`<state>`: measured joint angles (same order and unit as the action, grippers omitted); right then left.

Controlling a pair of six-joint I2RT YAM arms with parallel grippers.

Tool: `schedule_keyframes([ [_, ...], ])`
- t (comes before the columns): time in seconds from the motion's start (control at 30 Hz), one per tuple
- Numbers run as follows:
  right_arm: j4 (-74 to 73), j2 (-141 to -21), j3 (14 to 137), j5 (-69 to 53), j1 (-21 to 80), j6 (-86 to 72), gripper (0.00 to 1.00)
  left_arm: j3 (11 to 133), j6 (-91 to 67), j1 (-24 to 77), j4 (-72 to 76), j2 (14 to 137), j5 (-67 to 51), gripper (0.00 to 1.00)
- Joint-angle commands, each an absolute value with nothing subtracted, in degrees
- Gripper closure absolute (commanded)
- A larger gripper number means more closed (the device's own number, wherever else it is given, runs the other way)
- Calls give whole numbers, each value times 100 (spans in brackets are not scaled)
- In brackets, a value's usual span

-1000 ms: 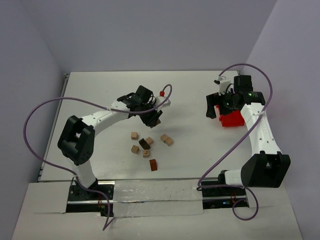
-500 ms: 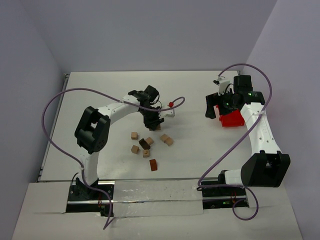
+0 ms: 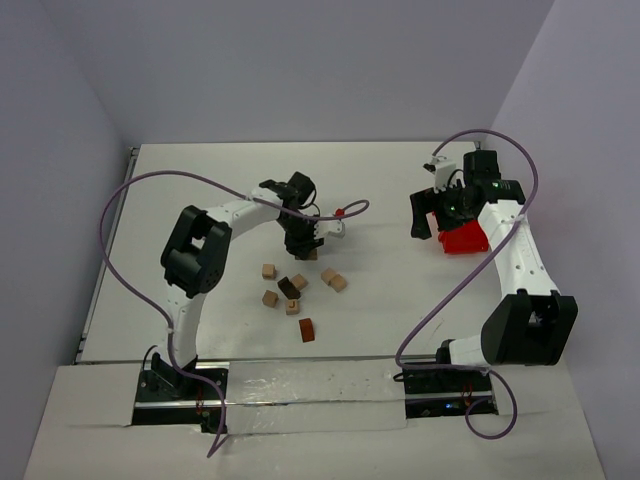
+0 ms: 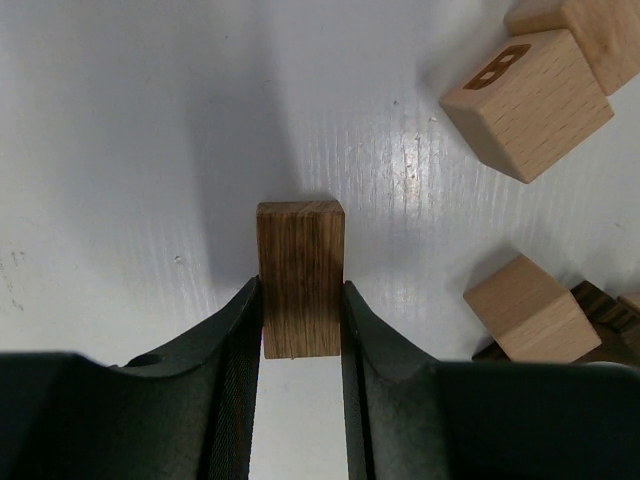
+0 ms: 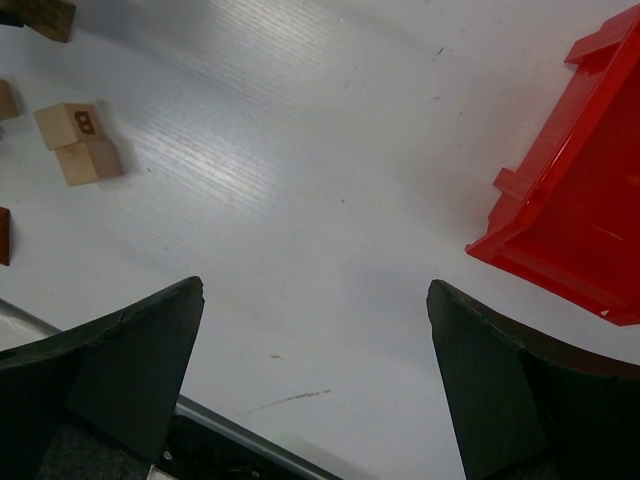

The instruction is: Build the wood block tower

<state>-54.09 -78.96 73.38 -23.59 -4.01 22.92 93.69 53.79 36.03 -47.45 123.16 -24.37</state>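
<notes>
Left wrist: the left gripper [image 4: 300, 292] clamps one brown block [image 4: 300, 250] by its two sides. Three tan cubes [image 4: 527, 105] lie to the right.

Top: that block is held just beyond the loose pile on the table [image 3: 200, 190], which is six tan cubes, one dark piece [image 3: 288, 288] and one reddish piece [image 3: 306, 329]. One bin [image 3: 462, 240] sits by the right gripper [image 3: 424, 214].

Right wrist: jaws spread wide, holding nothing. Two cubes lie far left.

The flat white table [image 3: 190, 200] holds a bunch of small wooden blocks near its middle. Six light tan wooden cubes [image 3: 268, 270] lie close around one dark brown wooden block [image 3: 288, 288]. A reddish-brown wooden piece [image 3: 306, 330] lies at 6 o'clock from them, a little apart. A big red plastic bin [image 3: 465, 240] sits well apart, at the table's 3 o'clock side.
</notes>
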Motion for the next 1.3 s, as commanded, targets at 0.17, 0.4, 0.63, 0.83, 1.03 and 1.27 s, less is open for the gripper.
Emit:
schedule_keyframes([
  [0.17, -5502, -7945, 7493, -2436, -404, 2364, 0, 9732, 5752, 3565, -4766, 12572, -2549, 61],
  [0.4, -5397, -7843, 7515, -2609, -396, 2252, 0, 10137, 5553, 3542, -5102, 12231, -2427, 42],
  [0.63, -5321, -7424, 7145, -2902, -307, 2504, 0, 10475, 5110, 3427, -5592, 11341, -2656, 35],
  [0.83, -5265, -7233, 6699, -3057, 184, 2962, 0, 9326, 4491, 3200, -5361, 10097, -3682, 36],
  [1.03, -5212, -7207, 6313, -3270, 308, 2927, 0, 7972, 4967, 3243, -4707, 9316, -4668, 33],
  [1.27, -5562, -6703, 5926, -3056, 122, 3073, 0, 8662, 6320, 3678, -5290, 10248, -4806, 26],
])
